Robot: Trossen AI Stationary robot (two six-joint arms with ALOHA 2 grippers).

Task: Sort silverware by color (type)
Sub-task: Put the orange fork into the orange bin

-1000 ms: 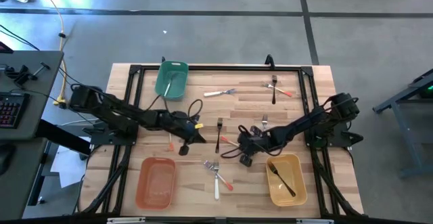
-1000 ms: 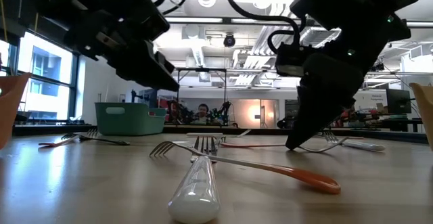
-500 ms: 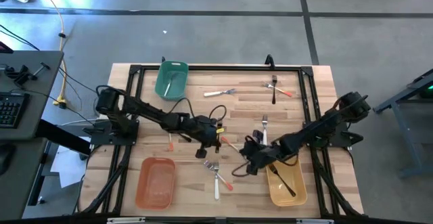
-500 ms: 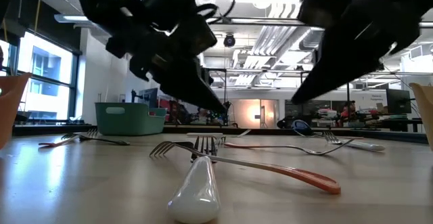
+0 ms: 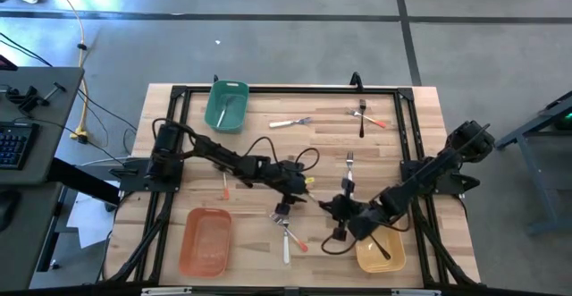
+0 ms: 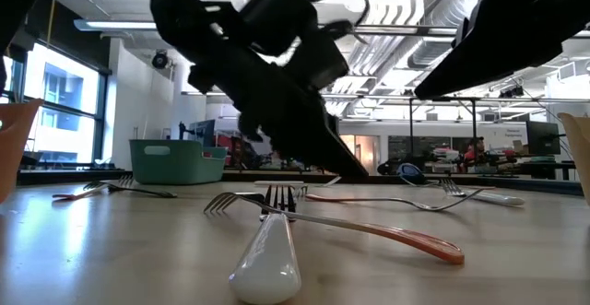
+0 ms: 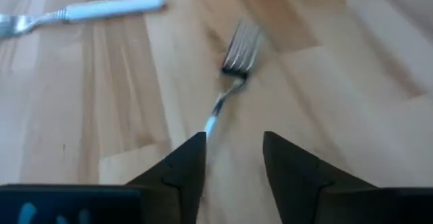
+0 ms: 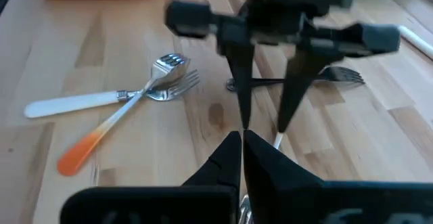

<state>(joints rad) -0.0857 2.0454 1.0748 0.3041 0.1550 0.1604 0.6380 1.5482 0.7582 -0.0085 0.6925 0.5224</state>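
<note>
I read the sort as barely begun; one pale utensil lies in the green bin, one black fork in the yellow bin, and the red bin looks bare to me; the rest of the silverware is scattered over the table.

My left gripper reaches to the table's middle with its fingers spread and nothing between them, hovering over a small fork that lies ahead of it on the wood; my right gripper sits just beside the yellow bin's near corner, fingers pressed together; whether anything is pinched there I cannot tell.

Left to do, as I judge it: the crossed pair near the front, a white-handled fork and an orange-tipped one lying over each other; a white-handled piece and a black and orange-tipped pair at the far side; an orange-tipped piece near the left arm.

The two grippers stand near one another at mid-table, so I would watch for them fouling; the overlapping forks will also be awkward to lift singly.
</note>
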